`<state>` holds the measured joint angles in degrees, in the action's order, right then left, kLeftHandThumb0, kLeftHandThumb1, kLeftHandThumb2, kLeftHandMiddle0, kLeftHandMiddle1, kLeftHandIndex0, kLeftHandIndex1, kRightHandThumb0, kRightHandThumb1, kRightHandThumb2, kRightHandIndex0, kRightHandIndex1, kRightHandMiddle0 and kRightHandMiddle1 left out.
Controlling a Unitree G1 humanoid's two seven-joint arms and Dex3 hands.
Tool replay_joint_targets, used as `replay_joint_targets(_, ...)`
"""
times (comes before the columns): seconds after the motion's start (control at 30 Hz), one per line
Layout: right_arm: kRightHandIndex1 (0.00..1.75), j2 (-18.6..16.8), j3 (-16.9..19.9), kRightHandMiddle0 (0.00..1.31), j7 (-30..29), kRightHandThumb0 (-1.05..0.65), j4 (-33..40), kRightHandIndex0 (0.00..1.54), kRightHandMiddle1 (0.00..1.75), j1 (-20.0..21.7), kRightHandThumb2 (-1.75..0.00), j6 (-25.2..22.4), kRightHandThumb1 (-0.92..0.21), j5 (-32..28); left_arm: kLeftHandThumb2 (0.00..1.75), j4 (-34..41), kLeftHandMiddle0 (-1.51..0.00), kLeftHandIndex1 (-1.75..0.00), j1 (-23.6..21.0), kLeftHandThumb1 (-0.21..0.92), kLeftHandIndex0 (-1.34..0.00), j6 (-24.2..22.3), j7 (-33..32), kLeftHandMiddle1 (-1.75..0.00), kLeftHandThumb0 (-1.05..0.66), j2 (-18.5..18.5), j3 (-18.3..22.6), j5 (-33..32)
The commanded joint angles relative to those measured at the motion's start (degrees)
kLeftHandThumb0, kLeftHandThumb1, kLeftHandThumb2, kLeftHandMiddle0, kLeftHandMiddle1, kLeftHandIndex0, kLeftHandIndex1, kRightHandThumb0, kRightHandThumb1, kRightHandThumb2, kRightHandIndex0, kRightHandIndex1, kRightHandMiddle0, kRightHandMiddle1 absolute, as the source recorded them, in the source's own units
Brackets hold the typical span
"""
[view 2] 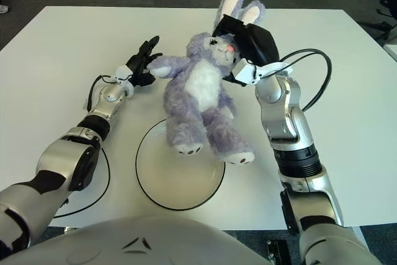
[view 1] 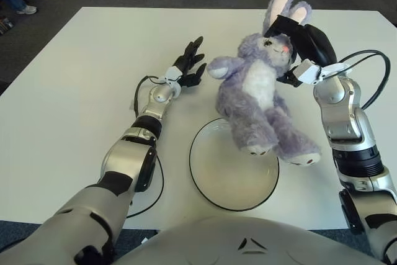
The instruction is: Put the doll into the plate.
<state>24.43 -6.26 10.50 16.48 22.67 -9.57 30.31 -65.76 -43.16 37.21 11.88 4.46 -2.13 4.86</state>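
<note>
A purple plush bunny doll (view 1: pixel 257 100) with a white belly and pink-lined ears hangs lifted off the table. My right hand (view 1: pixel 296 40) is shut on its head, just below the ears. Its feet dangle over the right part of a white plate (view 1: pixel 211 181) with a dark rim, which lies on the white table near my body. My left hand (view 1: pixel 189 61) shows to the left of the doll, fingers spread and holding nothing; the doll's outstretched arm reaches close to it.
The white table (view 1: pixel 74 79) spreads wide around the plate. A black cable (view 1: pixel 158 184) loops beside my left forearm, another (view 1: pixel 372 79) arcs off my right wrist. Dark carpet lies beyond the far edge.
</note>
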Motion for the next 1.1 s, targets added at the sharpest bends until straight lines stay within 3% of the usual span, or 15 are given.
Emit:
replay_joint_targets(0.0,1.74,-0.7,-0.1,0.91,0.8,-0.01,1.9,0.94,1.45,-0.4,-1.75,-0.7,0.17,-0.4,0.69,-0.5,-0.24,-0.18,-1.2,0.92,0.00,0.6,0.2,-0.48,-0.65,0.1,0.6,-0.2)
replay_joint_targets(0.27,1.75,-1.7,0.1,0.90,3.2,-0.01,3.0,0.93,1.47,-1.0,-1.75,-0.9,0.16,-2.6,0.67,-0.5,-0.24,-0.19,-1.3,0.92,0.00,-0.4,1.4,-0.49,-0.60,-0.6,1.6,-1.4)
replay_joint_targets(0.7,1.75,-4.8,0.3,1.01,7.6,-0.02,9.1,0.95,1.31,-5.1,-1.74,-4.1,0.20,-9.9,0.62,-0.4,-0.24,-0.25,-1.3,0.92,0.00,-0.8,0.7,-0.50,-0.60,-0.5,1.4,-0.8)
replay_joint_targets(1.07,1.75,-5.9,-2.0,1.01,9.7,-0.02,14.2,0.93,1.27,-7.4,-1.69,-7.9,0.17,-10.3,0.60,-0.2,-0.21,-0.32,-1.5,0.92,0.00,-1.2,-1.8,-0.54,-0.64,0.0,0.4,1.3)
